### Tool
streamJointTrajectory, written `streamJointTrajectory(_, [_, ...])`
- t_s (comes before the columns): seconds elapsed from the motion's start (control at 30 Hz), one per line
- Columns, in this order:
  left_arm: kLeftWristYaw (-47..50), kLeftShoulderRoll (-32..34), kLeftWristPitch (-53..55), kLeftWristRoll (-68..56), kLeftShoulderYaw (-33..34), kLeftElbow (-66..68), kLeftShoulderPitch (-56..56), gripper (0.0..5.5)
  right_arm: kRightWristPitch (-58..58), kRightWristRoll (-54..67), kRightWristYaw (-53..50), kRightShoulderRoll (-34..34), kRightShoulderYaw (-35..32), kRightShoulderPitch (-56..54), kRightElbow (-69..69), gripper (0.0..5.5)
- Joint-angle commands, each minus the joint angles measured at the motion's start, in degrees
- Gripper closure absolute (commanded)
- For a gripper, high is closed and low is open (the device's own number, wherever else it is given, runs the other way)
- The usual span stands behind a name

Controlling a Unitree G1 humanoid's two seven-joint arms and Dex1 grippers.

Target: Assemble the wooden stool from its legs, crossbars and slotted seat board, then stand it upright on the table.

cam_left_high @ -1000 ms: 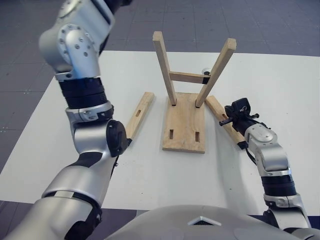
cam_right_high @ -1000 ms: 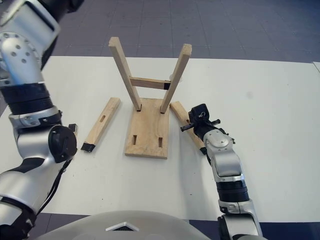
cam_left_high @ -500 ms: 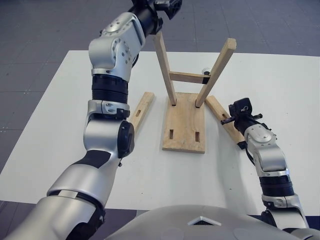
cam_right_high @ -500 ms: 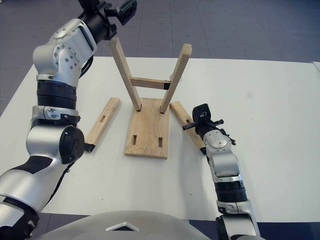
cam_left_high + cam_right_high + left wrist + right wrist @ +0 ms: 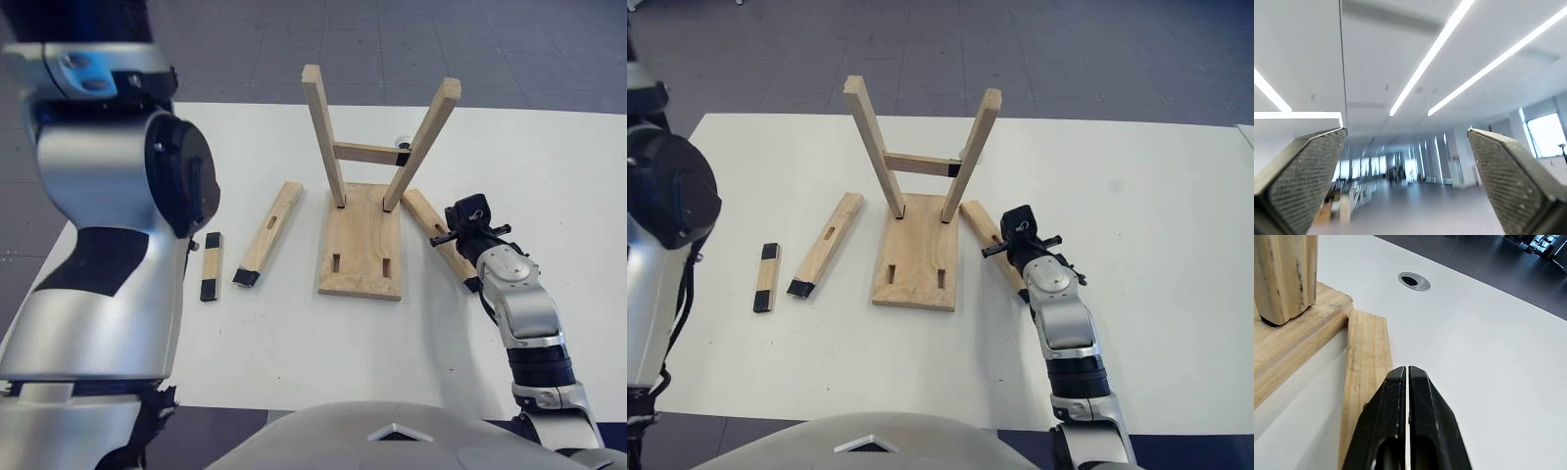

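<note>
A pale wooden slotted seat board (image 5: 361,245) lies flat in the middle of the white worktop (image 5: 549,176). Two light wooden legs stand in its far slots, the left one (image 5: 322,132) and the right one (image 5: 423,142) both leaning slightly outward. A short wooden crossbar with a dark end (image 5: 364,152) joins them about halfway up. The two near slots of the board are open.

To the left of the board, a loose wooden leg with a slot and a black tip (image 5: 269,231) lies flat. Farther left, apart from it, lies a short wooden bar with black ends (image 5: 211,265).

Just right of the board lies another loose wooden leg (image 5: 423,211), its far end touching the board's corner. The right hand (image 5: 1408,372) sits over this leg with its black fingers pressed together; whether it touches the wood I cannot tell. A round metal grommet (image 5: 1414,281) is set in the worktop beyond.

The left hand (image 5: 1406,147) is raised toward the ceiling, its textured pads (image 5: 1308,171) spread wide and holding nothing.
</note>
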Motion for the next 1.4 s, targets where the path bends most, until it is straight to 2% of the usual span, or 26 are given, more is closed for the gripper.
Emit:
streamJointTrajectory(0.03, [-0.2,-4.2,5.1,-2.1,0.3,3.7,8.3,0.95,1.1,-0.3,0.1,0.1,0.1,1.2,-1.2,5.4])
streamJointTrajectory(0.1, [0.0,-6.4,11.3,-2.4,-0.1,7.9,18.5,0.95,0.9,-0.4,0.0,0.0,-0.3,1.8,-1.4,5.4])
streamJointTrajectory(0.17, [3.7,-8.5,21.0,-2.6,0.1,8.3,33.6,0.95,0.7,-0.7,0.0,-0.6,-0.7,1.8,-1.1,5.4])
streamJointTrajectory(0.23, [6.3,-13.0,37.4,-7.2,-2.0,-9.8,51.6,0.95,0.5,-0.7,-0.1,-1.1,-1.7,1.5,-0.4,5.4])
streamJointTrajectory(0.27, [7.1,-14.6,41.9,-9.1,-3.0,-16.2,56.0,0.95,0.4,-0.6,-0.1,-1.1,-2.0,1.3,0.0,5.4])
streamJointTrajectory(0.33, [7.5,-15.1,43.2,-10.2,-4.3,-19.9,56.5,0.95,0.3,-0.6,0.0,-0.8,-1.7,0.8,0.6,5.4])
streamJointTrajectory(0.6, [6.2,-5.4,24.4,-6.2,0.7,-21.1,42.1,0.95,0.7,-0.7,0.7,-0.8,-0.9,0.5,0.5,5.4])
streamJointTrajectory(0.7, [5.7,-5.2,20.0,-6.9,1.7,-23.7,38.4,0.95,0.6,-0.7,0.9,-0.7,-0.6,0.2,0.8,5.4])
streamJointTrajectory(0.8, [6.1,-7.2,21.8,-8.7,0.9,-26.9,37.1,0.95,0.9,0.6,3.7,-1.7,-0.3,0.5,-0.7,5.4])
streamJointTrajectory(1.0, [7.3,-6.8,25.8,-11.0,1.3,-33.6,37.9,0.95,16.0,16.8,25.2,-16.4,-4.5,5.5,-24.1,5.4])
streamJointTrajectory(1.13, [7.0,-2.2,27.0,-9.5,3.5,-38.2,44.7,0.95,21.9,28.5,33.5,-21.5,-7.8,2.3,-31.5,5.4])
streamJointTrajectory(1.27, [4.5,4.3,29.5,-6.7,2.8,-42.1,58.1,0.95,20.0,27.6,36.4,-25.8,-0.6,4.6,-32.1,5.4])
streamJointTrajectory(1.4, [-2.3,12.7,32.3,-3.9,-2.2,-48.0,74.0,0.95,13.2,20.4,38.1,-31.4,5.5,5.6,-27.1,5.4])
